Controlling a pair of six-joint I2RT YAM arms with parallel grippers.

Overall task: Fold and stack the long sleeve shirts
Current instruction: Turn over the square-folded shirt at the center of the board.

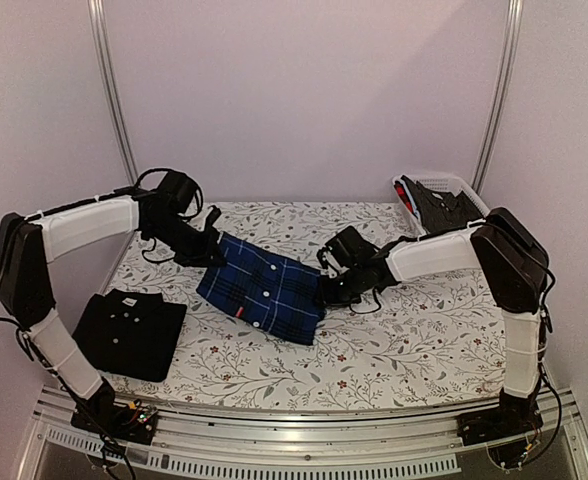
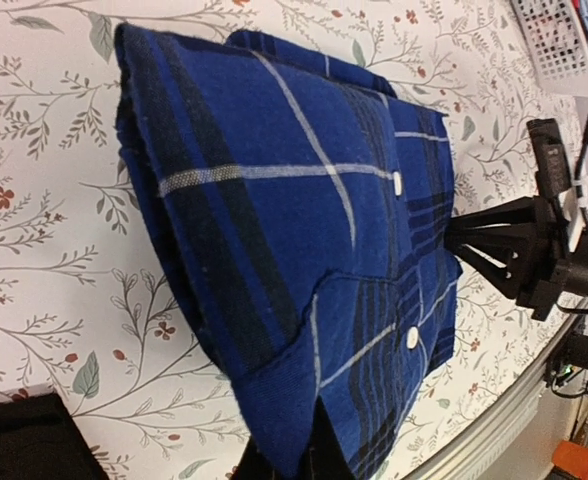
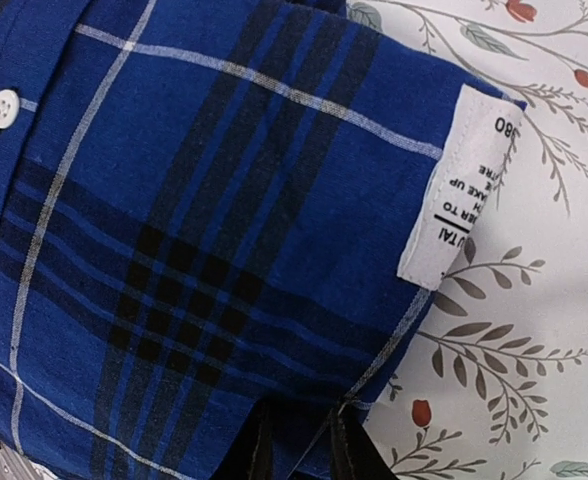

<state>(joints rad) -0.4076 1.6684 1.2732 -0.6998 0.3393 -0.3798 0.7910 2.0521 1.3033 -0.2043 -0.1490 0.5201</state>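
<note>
Plaid dead centre: the blue plaid shirt (image 1: 264, 285) is folded, its left end lifted off the flowered table (image 1: 404, 340). At its far-left corner the left gripper (image 1: 212, 245) pinches the cloth, and the right gripper (image 1: 329, 290) is clamped on the opposite edge, beside the white label (image 3: 444, 190). Near left, well apart, the black shirt (image 1: 132, 332) lies folded.

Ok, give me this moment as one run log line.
left gripper: shut on blue plaid shirt, far-left corner | right gripper: shut on its right edge | black shirt: folded, front left | stacking: not yet
</note>
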